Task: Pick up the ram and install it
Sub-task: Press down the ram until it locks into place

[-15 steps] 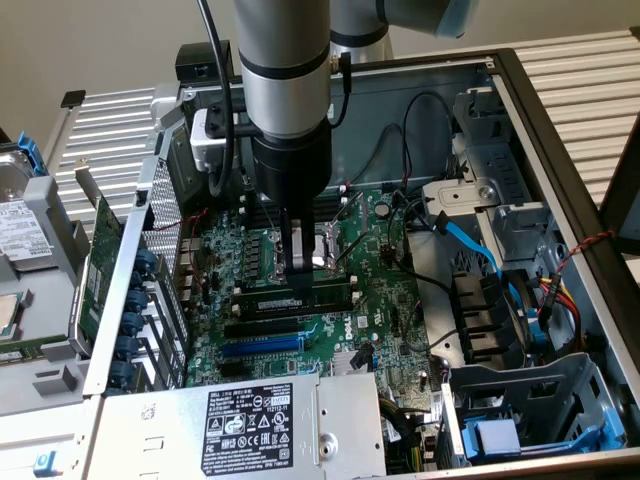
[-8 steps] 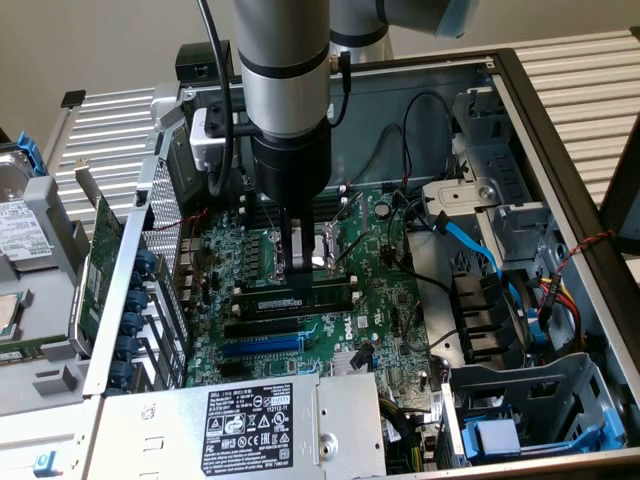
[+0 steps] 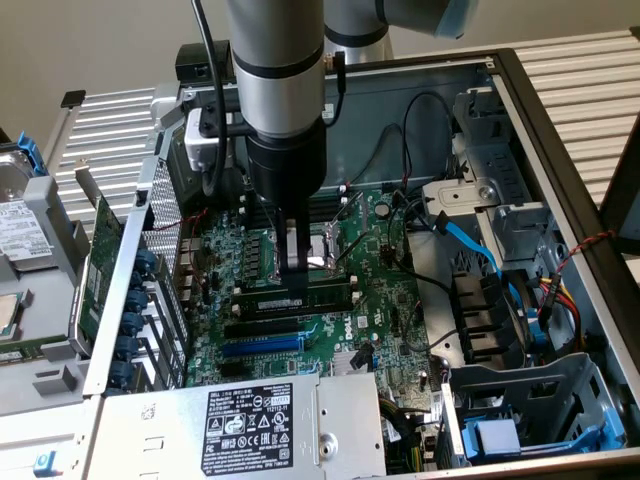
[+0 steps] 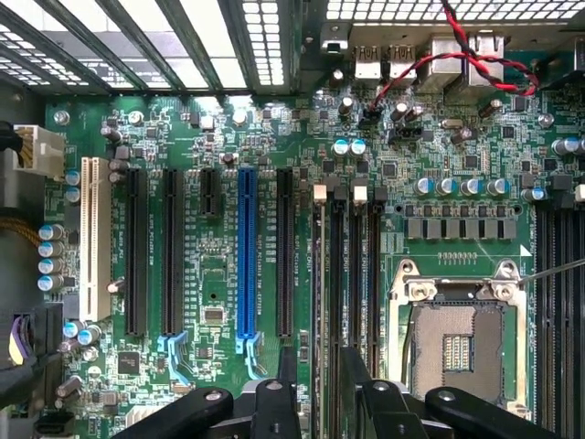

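The ram, a long thin green stick with black chips, stands on edge along the memory slots beside the processor socket, inside the open computer case. My gripper comes straight down on the stick's middle, its two black fingers either side of it and open. In the wrist view the ram is seen edge-on as a dark strip over the slot with the white end clip, running down between the fingers of the gripper.
The bare processor socket lies just behind the slots. Black and blue expansion slots lie on the other side. The power supply sits in front, a blue cable and drive cage at the exterior view's right, and a green card outside the case at its left.
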